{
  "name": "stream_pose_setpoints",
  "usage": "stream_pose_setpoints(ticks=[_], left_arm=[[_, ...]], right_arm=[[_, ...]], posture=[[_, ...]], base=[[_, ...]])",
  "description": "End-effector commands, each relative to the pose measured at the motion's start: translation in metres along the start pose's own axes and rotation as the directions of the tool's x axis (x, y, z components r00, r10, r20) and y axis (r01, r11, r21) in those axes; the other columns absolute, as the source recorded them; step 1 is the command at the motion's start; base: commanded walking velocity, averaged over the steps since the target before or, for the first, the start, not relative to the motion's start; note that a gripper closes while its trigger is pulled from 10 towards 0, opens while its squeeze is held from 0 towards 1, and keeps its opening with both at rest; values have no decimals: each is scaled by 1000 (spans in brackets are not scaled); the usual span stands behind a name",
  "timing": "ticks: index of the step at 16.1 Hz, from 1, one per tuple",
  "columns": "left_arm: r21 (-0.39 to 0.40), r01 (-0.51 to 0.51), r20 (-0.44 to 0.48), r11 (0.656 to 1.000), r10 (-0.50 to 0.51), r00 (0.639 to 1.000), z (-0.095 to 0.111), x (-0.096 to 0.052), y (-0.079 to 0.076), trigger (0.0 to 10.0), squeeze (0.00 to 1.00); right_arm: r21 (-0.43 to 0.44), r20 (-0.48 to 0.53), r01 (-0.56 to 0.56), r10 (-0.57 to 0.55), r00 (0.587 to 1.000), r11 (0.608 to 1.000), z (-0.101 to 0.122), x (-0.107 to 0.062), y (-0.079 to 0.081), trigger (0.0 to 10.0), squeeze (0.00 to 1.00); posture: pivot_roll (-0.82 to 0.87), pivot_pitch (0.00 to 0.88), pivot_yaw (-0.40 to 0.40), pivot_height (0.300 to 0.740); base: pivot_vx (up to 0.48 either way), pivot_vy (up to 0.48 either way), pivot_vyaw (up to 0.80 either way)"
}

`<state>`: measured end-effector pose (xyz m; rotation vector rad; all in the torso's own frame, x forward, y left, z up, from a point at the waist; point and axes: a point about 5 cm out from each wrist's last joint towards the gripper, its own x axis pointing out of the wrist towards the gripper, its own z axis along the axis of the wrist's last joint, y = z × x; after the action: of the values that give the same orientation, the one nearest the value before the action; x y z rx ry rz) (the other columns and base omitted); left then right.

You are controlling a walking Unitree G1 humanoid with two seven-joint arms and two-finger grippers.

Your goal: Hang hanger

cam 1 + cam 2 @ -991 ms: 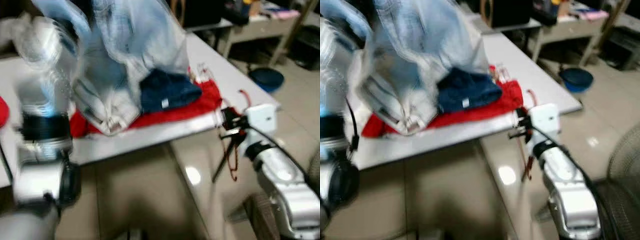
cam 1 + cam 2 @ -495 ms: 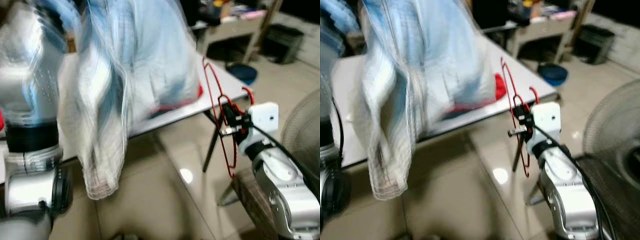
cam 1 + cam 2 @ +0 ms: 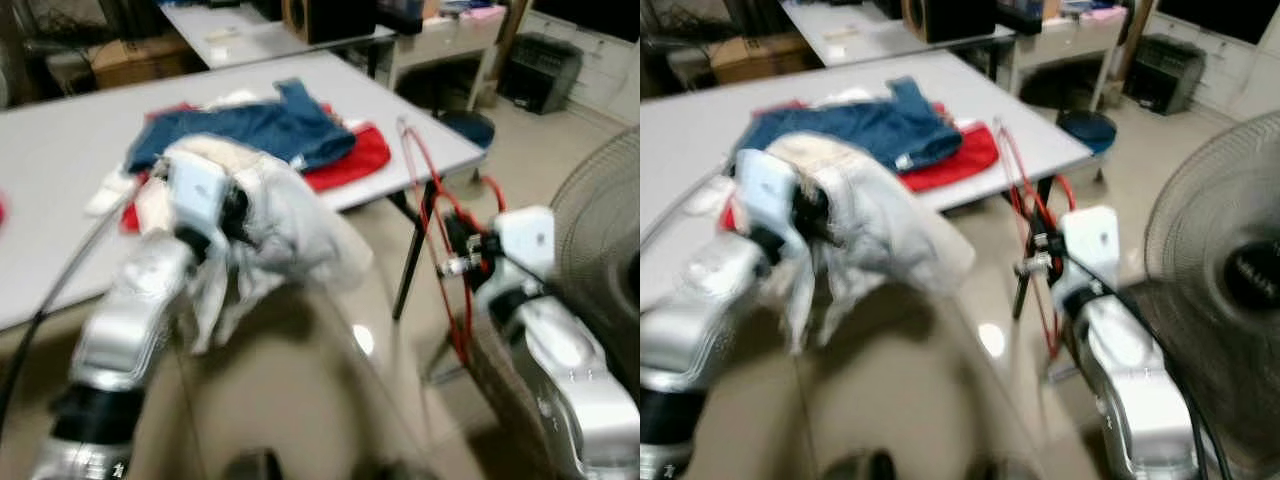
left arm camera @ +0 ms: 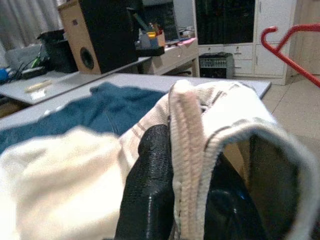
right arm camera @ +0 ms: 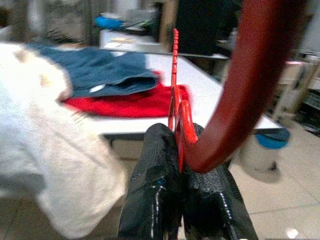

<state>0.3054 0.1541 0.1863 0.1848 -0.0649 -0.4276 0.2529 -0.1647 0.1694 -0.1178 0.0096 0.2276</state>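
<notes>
White table behind holds blue and red clothes. Right gripper clamped on red hanger, left gripper pinching pale shirt. Nothing hung yet; no rail visible.

The right gripper grips a red wire hanger off the white table's corner, while the left gripper holds a pale crumpled garment beside it.

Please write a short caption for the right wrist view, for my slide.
Right gripper shut on a red hanger, with blue and red clothes lying on the white table behind.
</notes>
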Motion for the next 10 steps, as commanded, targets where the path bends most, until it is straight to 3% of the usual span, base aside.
stream_pose_setpoints(ticks=[1, 4, 8, 10], left_arm=[[7, -3, -51, 1000, 3, 999, -16, -4, -6, 10000, 0], [-55, -29, -97, 998, 24, 995, -35, -3, -7, 10000, 0], [-73, -40, -129, 997, 30, 991, -49, -3, -11, 10000, 0], [-72, -37, -176, 997, 23, 984, -59, -5, -14, 10000, 0]], right_arm=[[0, -10, -36, 36, 999, 999, -1, 0, 4, 10000, 0], [-15, -55, -54, 54, 997, 998, -9, -4, 7, 10000, 0], [-57, -120, -100, 92, 988, 993, -19, -5, 7, 10000, 0], [-70, -132, -137, 127, 983, 988, -20, -3, 9, 10000, 0]], posture=[[-117, 0, 48, 740], [-130, 0, 54, 740], [-132, 0, 46, 740], [-126, 0, 36, 740]], base=[[-368, 0, 0], [-366, 0, 0], [-345, 0, 0], [0, 0, 0]])
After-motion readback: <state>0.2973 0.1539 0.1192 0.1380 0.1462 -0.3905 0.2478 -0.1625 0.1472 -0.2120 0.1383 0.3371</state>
